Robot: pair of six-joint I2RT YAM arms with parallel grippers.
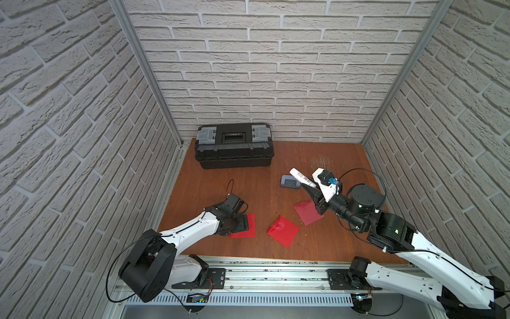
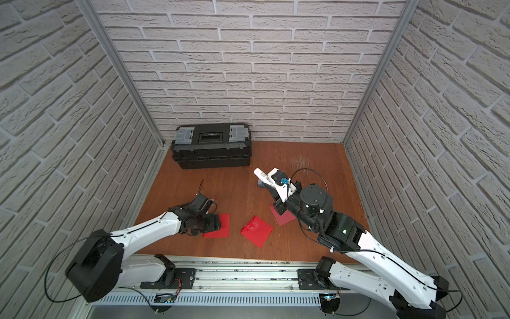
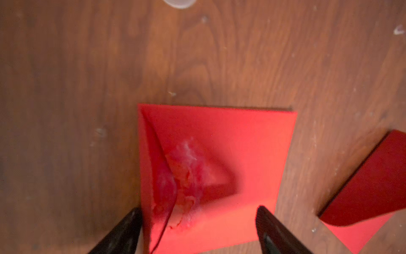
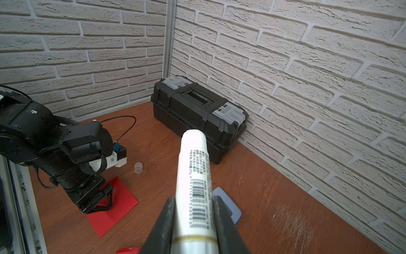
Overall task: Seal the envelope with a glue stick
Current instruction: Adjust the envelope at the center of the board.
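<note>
- The right pincer (image 4: 193, 203) is clenched on the glue stick (image 4: 195, 173). Both fingers press its sides near the end that has a thin gold band.
- The glue stick (image 1: 300, 177) is held in the air, off the desk (image 1: 207, 187), right of centre. It slants over a grey-blue block (image 1: 289, 182), and its free end points toward the black toolbox (image 1: 234, 149).
- The tube's label shows a barcode with digits along it and several rows of small dark print. All of it is too small to read.
- The free end is blunt, white and uncapped. A clear cap (image 4: 138, 167) stands upright on the desk, well apart from the tube and near the left arm.
- The left pincer (image 3: 197, 210) is released, with its fingers spread wide just above a red envelope (image 3: 241, 136). One finger is at the envelope's edge and the other is over its face. Nothing is held between them.
- This envelope lies flat near the front left of the desk. A whitish smear (image 3: 189, 156) sits by its triangular flap, and the flap's edge curls up a little.
- A second red envelope (image 1: 284, 230) lies at front centre. A third red envelope (image 1: 307, 214) lies partly under the right arm.
- The toolbox stands against the back wall and has grey latches. A small label in its lid recess carries pale print that cannot be read.
</note>
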